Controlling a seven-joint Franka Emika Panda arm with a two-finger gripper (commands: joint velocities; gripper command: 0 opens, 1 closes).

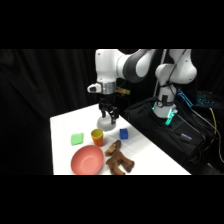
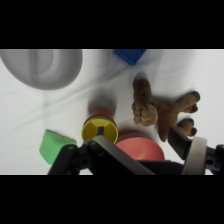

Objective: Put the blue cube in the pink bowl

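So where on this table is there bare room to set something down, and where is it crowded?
Bare white table lies left of the green block, and along the right edge beyond the blue cube. The near middle is crowded: orange cup, pink bowl and brown plush toy sit close together, with the grey bowl behind the gripper.

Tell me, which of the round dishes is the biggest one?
The pink bowl, at the table's front edge. It is much wider than the orange cup and the small grey bowl behind the gripper.
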